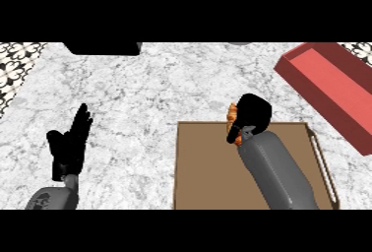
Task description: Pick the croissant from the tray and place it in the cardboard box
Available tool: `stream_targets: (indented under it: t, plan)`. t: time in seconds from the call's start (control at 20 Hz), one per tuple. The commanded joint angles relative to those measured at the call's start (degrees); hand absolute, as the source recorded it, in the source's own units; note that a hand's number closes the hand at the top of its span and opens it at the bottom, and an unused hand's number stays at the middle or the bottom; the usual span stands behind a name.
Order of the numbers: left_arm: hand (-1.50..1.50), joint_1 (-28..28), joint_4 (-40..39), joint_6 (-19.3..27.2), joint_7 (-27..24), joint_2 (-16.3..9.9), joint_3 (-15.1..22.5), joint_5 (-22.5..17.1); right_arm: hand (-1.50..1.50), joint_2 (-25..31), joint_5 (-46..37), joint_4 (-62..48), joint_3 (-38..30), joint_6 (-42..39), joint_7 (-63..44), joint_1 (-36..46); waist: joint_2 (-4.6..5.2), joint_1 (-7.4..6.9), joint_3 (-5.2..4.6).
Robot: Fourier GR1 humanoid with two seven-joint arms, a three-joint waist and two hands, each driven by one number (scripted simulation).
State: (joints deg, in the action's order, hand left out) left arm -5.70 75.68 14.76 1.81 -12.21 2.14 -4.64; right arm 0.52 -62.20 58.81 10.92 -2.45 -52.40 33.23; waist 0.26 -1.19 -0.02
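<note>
My right hand [251,116] is curled round the croissant [232,118], of which only a golden-brown strip shows along the hand's left side. Hand and croissant hover over the far edge of the brown tray [210,172]. The box, a red open container [334,91], lies at the upper right, tilted diagonally, a short way right of the hand. My left hand [70,142] rests open at the left with its fingers pointing up, far from the tray.
The counter is grey-white marble [160,83]. A black object [102,47] sits at the far edge, upper left. Patterned tile [15,64] borders the counter on the left. A grey object peeks in at the top centre [240,43].
</note>
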Motion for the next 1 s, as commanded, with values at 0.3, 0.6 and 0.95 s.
stream_targets:
  t: [0.3, 0.6, 0.95]
  plan:
    - [0.0, 2.8, 3.37, -0.51, 0.6, -0.35, -1.16, 1.0, 1.5, 2.74, -1.43, 7.58, -1.18, -3.54, 1.24, 6.95, -0.47, 1.07, 0.02]
    - [0.0, 1.72, -0.69, -1.25, -2.03, 0.46, -2.29, 0.45, 1.5, 2.62, -4.95, 21.45, -0.83, -6.76, -7.03, 11.04, -0.64, 1.56, -0.01]
    - [0.0, -1.14, 0.73, 0.22, 1.89, 1.85, -1.52, 1.94, 1.5, 10.17, -5.4, 24.71, -7.42, -12.68, -5.0, 14.15, -0.35, 1.24, 0.02]
